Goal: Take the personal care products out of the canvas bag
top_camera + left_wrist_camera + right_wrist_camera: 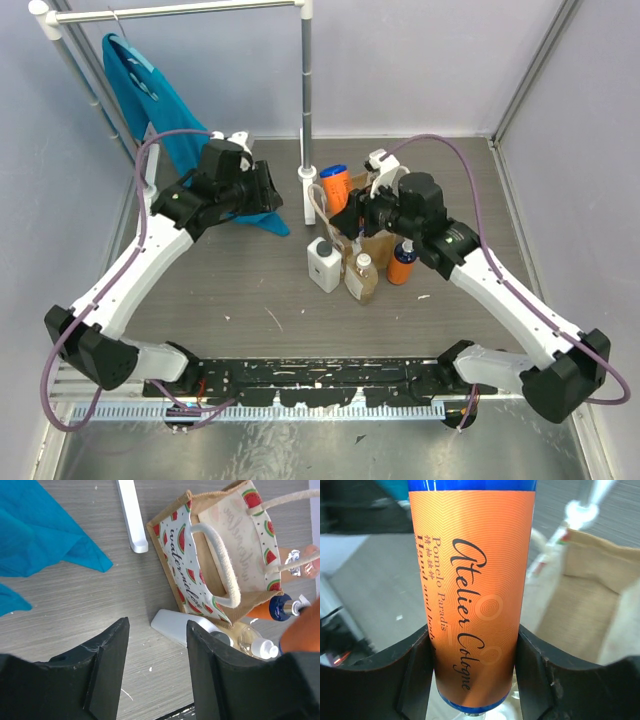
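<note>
Surface: the grey wood-grain table [230, 290] is showing a few pale scuffs and flecks, nothing fancy.
Room: pale walls [420, 60] are boxing it in on three sides. A garment rack [307, 100] is standing at the far side, with a teal cloth [150, 100] hanging off its left end and trailing onto the table.
Left arm: it's reaching from the near left toward the far middle, wrist tipping down over the table just left of the bag.
Left jaws: the left gripper [157, 665] is holding its jaws apart, with nothing between them but table.
Right arm: it's stretching in from the near right, wrist hanging over the bag.
Right jaws: the right gripper [475, 665] is clamping its jaws on the orange Atelier Cologne bottle [470, 580], gripping the lower body, with the blue band showing up top.
Bag: the canvas bag [210, 555] is sitting upright mid-table with its mouth open, showing a watermelon print and pale cord handles. The held bottle is sitting up at its far-left edge.
Already out: the white rectangular bottle [322, 268] is standing near-left of the bag, and the amber bottle [362, 282] is standing right beside it. The second orange bottle [402, 265] is standing just right of the bag.
Pinkish one: the pinkish bottle [302, 562] is peeking past the bag's edge in the left wrist view. Can't tell if it's touching.
</note>
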`<state>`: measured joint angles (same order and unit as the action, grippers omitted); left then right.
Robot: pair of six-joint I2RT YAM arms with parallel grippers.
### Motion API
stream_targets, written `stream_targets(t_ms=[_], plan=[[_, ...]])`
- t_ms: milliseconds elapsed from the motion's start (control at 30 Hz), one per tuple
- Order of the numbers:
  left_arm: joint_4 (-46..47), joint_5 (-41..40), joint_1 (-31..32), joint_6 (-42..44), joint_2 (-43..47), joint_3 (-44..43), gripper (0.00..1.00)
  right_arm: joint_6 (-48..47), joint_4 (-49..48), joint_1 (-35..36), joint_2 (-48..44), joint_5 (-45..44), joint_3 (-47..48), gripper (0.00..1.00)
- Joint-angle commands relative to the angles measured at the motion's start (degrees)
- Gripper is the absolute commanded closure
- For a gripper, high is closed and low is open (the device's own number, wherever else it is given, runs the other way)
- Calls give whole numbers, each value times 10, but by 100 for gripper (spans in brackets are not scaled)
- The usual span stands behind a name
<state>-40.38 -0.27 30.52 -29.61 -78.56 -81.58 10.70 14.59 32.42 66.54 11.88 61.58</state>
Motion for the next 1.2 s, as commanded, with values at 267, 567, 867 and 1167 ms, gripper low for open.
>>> stream_targets(t_ms=[267,567,867,1167], plan=[[340,356,1,-36,141,86,1,24,-22,33,-46,239,111,99],[604,518,3,-210,161,129,2,86,-70,32,-39,324,154,99],[600,535,39,-214,110,100,1,172,-169,33,-50,410,162,99],[547,493,44,-178,115,60,2,215,-191,34,-41,440,158,99]])
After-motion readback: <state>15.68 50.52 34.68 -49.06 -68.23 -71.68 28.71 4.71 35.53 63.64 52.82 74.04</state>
